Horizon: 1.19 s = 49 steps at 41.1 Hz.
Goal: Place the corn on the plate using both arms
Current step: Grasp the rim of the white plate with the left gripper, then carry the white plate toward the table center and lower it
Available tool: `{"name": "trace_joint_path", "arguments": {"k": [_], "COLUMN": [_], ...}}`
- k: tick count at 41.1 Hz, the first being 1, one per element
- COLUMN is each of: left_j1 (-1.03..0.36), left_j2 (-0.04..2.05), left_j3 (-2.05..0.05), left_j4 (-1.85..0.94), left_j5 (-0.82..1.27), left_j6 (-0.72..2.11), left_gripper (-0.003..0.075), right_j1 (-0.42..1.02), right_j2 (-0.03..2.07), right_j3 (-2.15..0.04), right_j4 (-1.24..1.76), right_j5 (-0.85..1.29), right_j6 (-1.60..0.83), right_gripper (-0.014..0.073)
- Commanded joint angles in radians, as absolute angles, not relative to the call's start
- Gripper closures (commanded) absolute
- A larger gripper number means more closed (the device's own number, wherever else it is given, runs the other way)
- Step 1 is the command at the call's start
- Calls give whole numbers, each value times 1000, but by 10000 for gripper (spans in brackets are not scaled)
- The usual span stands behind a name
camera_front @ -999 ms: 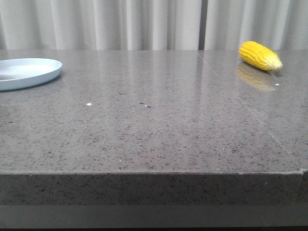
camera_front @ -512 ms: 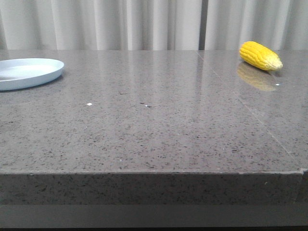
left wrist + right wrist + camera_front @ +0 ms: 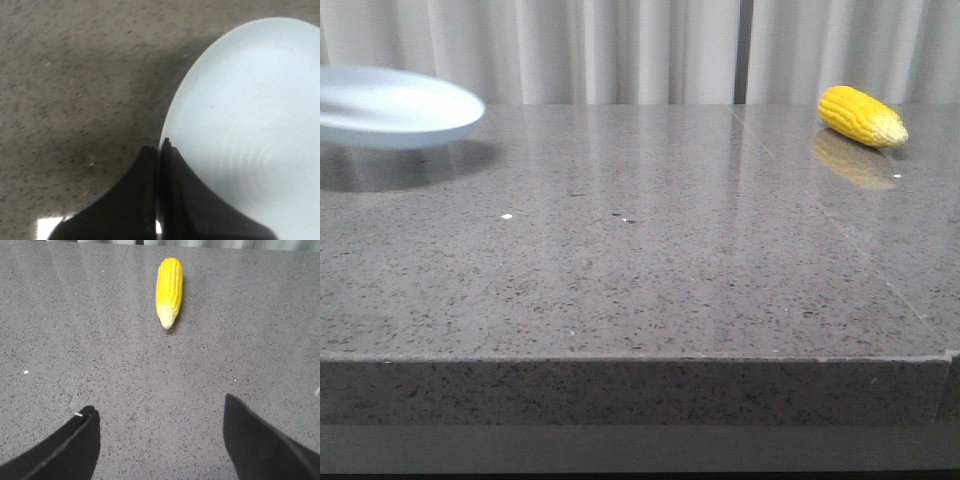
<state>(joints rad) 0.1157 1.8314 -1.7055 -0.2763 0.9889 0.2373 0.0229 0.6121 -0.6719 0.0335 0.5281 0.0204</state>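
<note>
The pale blue-white plate [image 3: 395,108] hangs above the grey table at the far left, its shadow on the top below it. In the left wrist view my left gripper [image 3: 159,146] is shut on the plate's rim, with the plate [image 3: 250,115] spreading away from the fingers. The yellow corn [image 3: 861,116] lies on the table at the far right. In the right wrist view the corn [image 3: 169,291] lies ahead of my right gripper [image 3: 159,407], pale tip toward it. The right gripper is open, empty and well short of the corn. Neither gripper shows in the front view.
The grey speckled table [image 3: 650,250] has its front edge near the camera. A seam [image 3: 820,215] runs across the top on the right side. White curtains [image 3: 640,50] hang behind the table.
The plate has risen off the table and shifted to the right, held at its rim by the left gripper. The corn has not moved.
</note>
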Motion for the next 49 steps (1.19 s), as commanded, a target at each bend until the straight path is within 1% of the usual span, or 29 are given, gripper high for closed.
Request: {"name": "trace_joint_path", "arguments": {"k": [1, 8, 14, 23, 32, 44, 46, 49], "left_j1": [54, -68, -172, -280, -329, -338, -338, -338], "left_j2": [1746, 1746, 1765, 1827, 1901, 1961, 1962, 1962], "left_j3": [-1765, -1785, -1785, -1785, -1785, -1783, -1783, -1783], "left_j4": [-343, -421, -427, -427, -429, -434, -434, -434], "left_j5": [979, 977, 970, 963, 937, 938, 943, 949], "left_j6": [236, 236, 236, 236, 236, 236, 236, 236], "left_gripper": [741, 741, 741, 741, 741, 739, 730, 657], "right_j1": [16, 16, 16, 16, 16, 16, 16, 16], "right_j2": [619, 619, 619, 619, 619, 619, 619, 619], "right_j3": [-698, -698, -698, -698, -698, -698, -698, -698], "right_j4": [22, 22, 22, 22, 22, 22, 22, 22], "right_j5": [446, 446, 446, 446, 446, 446, 446, 447], "right_j6": [13, 13, 13, 13, 13, 13, 13, 13], "right_gripper": [52, 52, 52, 52, 52, 52, 52, 52]}}
